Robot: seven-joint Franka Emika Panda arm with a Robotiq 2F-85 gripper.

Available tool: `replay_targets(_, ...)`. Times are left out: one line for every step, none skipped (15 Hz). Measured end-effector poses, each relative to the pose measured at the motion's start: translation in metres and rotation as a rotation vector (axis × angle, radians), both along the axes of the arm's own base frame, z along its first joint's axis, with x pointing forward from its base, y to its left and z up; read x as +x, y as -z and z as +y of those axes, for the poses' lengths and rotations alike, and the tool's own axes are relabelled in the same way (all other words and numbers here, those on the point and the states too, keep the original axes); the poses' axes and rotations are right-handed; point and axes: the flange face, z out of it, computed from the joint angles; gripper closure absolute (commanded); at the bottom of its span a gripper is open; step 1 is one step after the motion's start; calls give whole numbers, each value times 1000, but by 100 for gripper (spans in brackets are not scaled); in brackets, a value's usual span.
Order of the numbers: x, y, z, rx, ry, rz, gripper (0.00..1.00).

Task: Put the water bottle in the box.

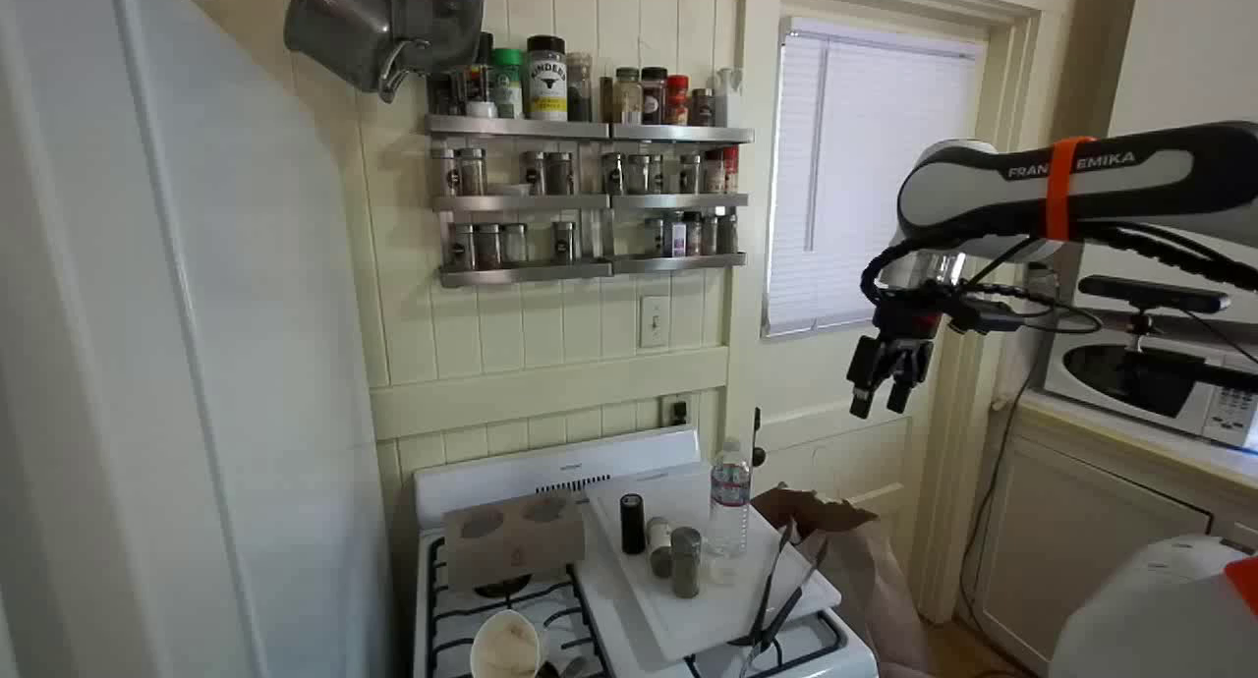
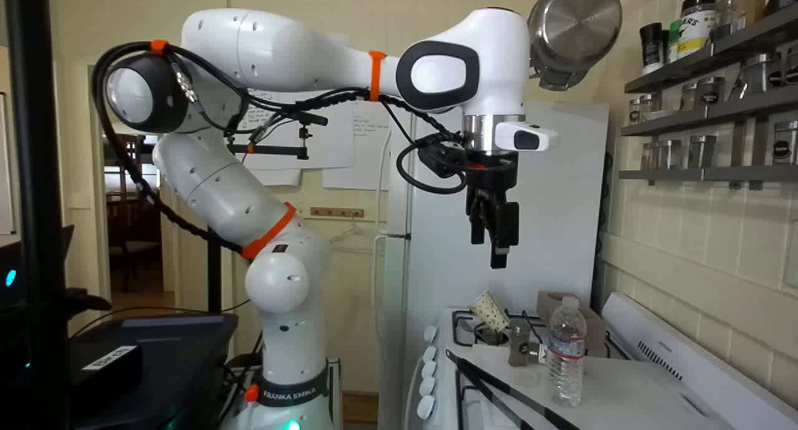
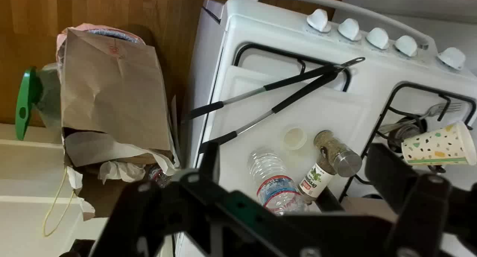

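The clear water bottle (image 1: 729, 506) stands upright on a white board over the stove, beside the spice jars. It also shows in an exterior view (image 2: 566, 355) and in the wrist view (image 3: 277, 192), where its top is hidden behind the gripper. A brown cardboard box (image 1: 516, 555) with round marks on top sits at the back of the burners; it also shows in an exterior view (image 2: 550, 301), partly behind the bottle. My gripper (image 1: 880, 405) is open and empty, high above the stove and pointing down. It also shows in both other views (image 2: 488, 252) (image 3: 297, 165).
Spice jars (image 1: 686, 562) stand near the bottle on the white board (image 1: 678, 619). Long tongs (image 2: 492, 386) lie across the board's edge. A patterned cup (image 3: 434, 145) lies on a burner. A brown paper bag (image 3: 111, 97) stands beside the stove. Spice shelves (image 1: 521, 203) hang above.
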Motion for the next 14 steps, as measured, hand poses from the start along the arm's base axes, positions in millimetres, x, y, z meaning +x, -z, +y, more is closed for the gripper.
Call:
replay_targets(0, 0, 0, 0, 0, 0, 0)
replay_targets(0, 0, 0, 0, 0, 0, 0)
replay_targets(0, 0, 0, 0, 0, 0, 0)
replay_targets(0, 0, 0, 0, 0, 0, 0)
replay_targets(0, 0, 0, 0, 0, 0, 0)
replay_targets(0, 0, 0, 0, 0, 0, 0)
replay_targets(0, 0, 0, 0, 0, 0, 0)
replay_targets(0, 0, 0, 0, 0, 0, 0)
replay_targets(0, 0, 0, 0, 0, 0, 0)
replay_targets(0, 0, 0, 0, 0, 0, 0)
replay_targets(1, 0, 1, 7, 2, -6, 0)
replay_targets(3, -1, 1, 7, 5, -23, 0)
replay_targets(8, -2, 1, 3, 9, -51, 0)
replay_targets(16, -3, 0, -11, 13, -86, 0)
